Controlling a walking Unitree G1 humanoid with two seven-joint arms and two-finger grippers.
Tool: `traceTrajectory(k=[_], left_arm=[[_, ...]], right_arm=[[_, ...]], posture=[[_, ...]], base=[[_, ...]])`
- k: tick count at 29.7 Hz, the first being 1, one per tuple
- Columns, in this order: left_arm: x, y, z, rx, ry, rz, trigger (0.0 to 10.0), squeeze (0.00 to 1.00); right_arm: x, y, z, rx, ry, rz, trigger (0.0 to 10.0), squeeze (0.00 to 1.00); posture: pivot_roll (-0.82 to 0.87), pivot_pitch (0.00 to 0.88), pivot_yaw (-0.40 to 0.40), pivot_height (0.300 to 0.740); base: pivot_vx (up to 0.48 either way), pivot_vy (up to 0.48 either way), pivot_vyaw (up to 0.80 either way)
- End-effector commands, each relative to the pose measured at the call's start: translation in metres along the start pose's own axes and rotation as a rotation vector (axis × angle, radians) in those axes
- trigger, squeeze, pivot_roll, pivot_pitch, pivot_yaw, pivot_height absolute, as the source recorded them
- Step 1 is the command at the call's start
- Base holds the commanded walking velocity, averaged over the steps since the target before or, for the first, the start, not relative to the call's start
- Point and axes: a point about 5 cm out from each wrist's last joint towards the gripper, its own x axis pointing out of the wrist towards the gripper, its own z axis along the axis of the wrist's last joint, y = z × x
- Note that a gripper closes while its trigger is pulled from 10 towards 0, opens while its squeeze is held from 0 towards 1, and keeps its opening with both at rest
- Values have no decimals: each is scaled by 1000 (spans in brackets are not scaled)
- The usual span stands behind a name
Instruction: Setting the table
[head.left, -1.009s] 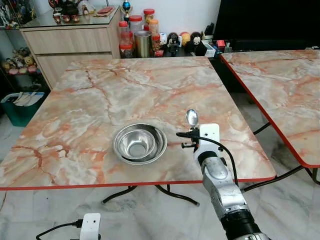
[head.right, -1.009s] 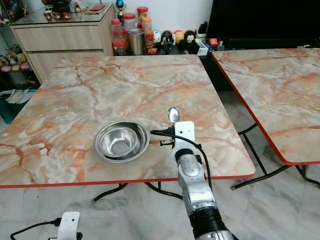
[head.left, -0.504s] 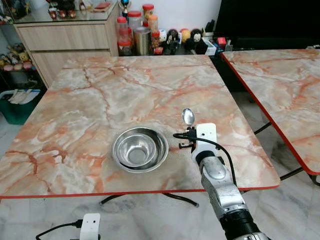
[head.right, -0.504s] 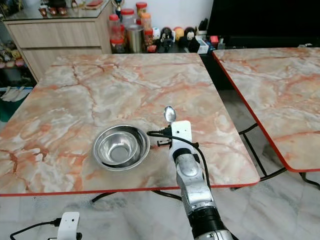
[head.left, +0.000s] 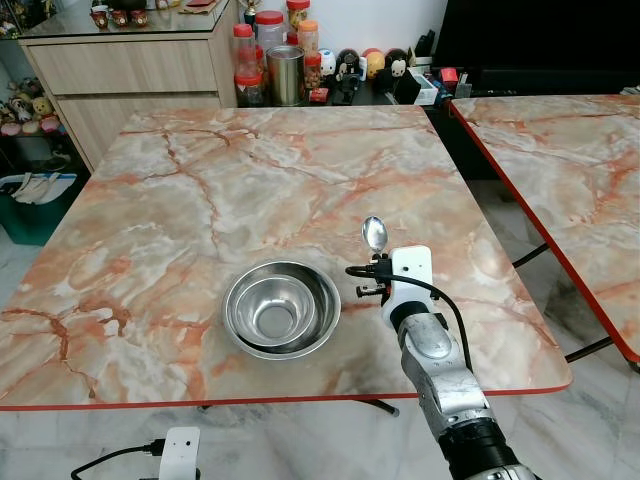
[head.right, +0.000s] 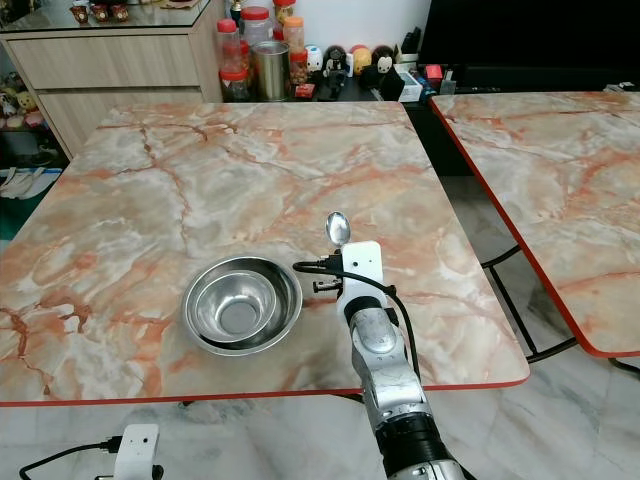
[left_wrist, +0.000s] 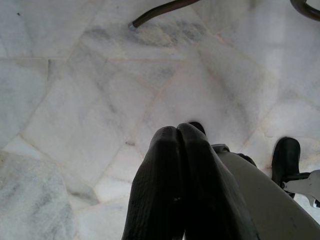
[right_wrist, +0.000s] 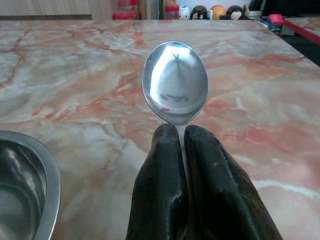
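A steel bowl (head.left: 281, 306) sits on the marble table (head.left: 250, 190) near its front edge. Just right of the bowl, my right gripper (right_wrist: 180, 132) is shut on a metal spoon (right_wrist: 175, 82), whose bowl end sticks out past the fingertips and points away from me over the table (right_wrist: 260, 100). The spoon (head.left: 374, 233) is held above the tabletop, level with the bowl's right rim (right_wrist: 35, 165). My left gripper (left_wrist: 177, 131) hangs low with its fingers pressed together and nothing in them, over the pale floor tiles (left_wrist: 75, 100).
A second marble table (head.left: 560, 170) stands to the right across a narrow gap. Jars, a steel canister (head.left: 286, 74) and small figurines line a low counter by the back wall. A wooden cabinet (head.left: 130, 70) stands at the back left, a green bin (head.left: 35, 205) beside it.
The camera has moved closer to the table, so the bowl and the table's front edge sit lower in view. The right gripper still holds the spoon beside the bowl; the bowl has not moved on the table.
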Motion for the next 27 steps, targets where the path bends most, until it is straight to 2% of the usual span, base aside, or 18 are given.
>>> traceTrajectory(k=[1,27], left_arm=[[-1,2,-6,3,24,10,10000,0],[-1,2,-8,-3,24,7,10000,0]], right_arm=[[0,0,4,13,-19,2,10000,0],[-1,4,6,-10,-33,16,10000,0]], posture=[[-82,34,5,740],[-81,41,2,740]], base=[[259,0,0],[310,0,0]])
